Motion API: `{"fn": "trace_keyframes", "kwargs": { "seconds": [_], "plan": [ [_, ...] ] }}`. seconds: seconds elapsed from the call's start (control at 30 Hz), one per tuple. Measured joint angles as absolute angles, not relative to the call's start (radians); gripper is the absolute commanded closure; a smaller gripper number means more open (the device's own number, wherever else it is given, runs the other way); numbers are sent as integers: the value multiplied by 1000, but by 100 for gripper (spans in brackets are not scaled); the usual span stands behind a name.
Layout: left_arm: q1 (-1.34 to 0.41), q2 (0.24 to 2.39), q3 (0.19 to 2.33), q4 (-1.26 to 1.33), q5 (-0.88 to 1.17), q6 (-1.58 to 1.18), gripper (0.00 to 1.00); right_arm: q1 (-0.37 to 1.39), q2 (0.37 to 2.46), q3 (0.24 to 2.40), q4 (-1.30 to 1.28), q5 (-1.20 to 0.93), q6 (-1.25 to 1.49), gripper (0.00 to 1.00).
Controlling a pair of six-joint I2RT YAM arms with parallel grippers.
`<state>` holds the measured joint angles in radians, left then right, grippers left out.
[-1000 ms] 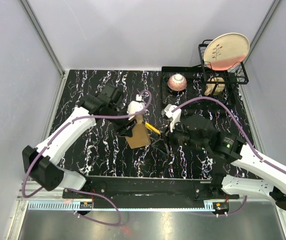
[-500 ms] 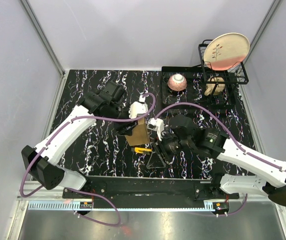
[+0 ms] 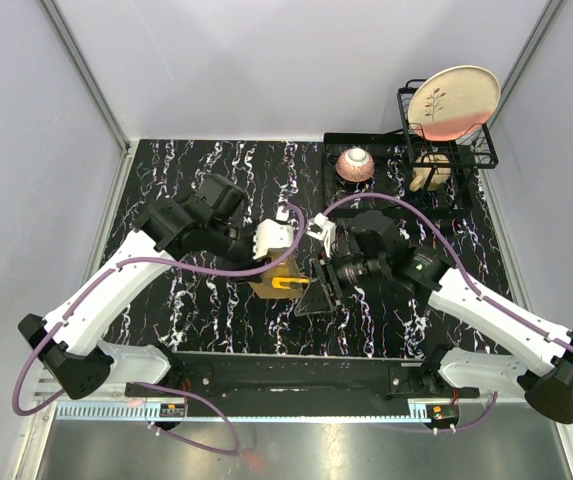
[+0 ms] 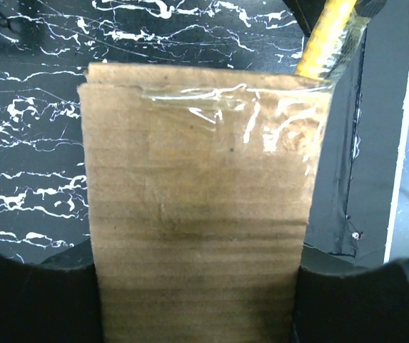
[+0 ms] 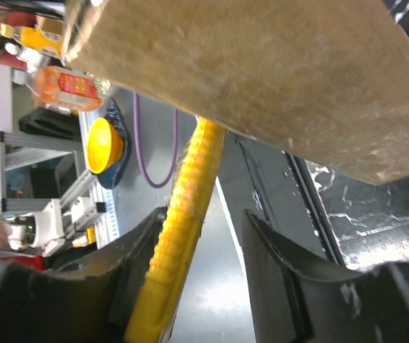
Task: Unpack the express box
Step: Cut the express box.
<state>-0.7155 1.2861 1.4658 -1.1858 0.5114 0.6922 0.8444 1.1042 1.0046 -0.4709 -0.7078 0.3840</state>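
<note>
Counter surface, black with white marbling, carries everything, with a dish rack at its far right corner. At the middle, the express box stands between the fingers of the left gripper, which is clamped across its width; whether its lower edge touches the counter cannot be told. It looks like light, stiff corrugated card that would dent under a hard squeeze, so holding the flat sides low down, well away from the sealed end, seems right. The right gripper is closed on the yellow utility knife, which reaches the box's far corner, just beside the clear tape sealing the flap.
</note>
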Motion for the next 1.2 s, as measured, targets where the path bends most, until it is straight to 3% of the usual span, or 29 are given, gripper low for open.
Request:
{"fn": "trace_keyframes", "kwargs": {
  "seconds": [0.3,0.93,1.2],
  "plan": [
    [-749,1277,1431,-1172,481,679,88,814,1113,994,-373,-741,429,100],
    [-757,1281,1429,-1151,480,600,93,802,998,953,-245,-415,441,100],
    [-601,1398,1428,-1148,658,538,93,800,992,963,-286,-376,414,100]
  ]
}}
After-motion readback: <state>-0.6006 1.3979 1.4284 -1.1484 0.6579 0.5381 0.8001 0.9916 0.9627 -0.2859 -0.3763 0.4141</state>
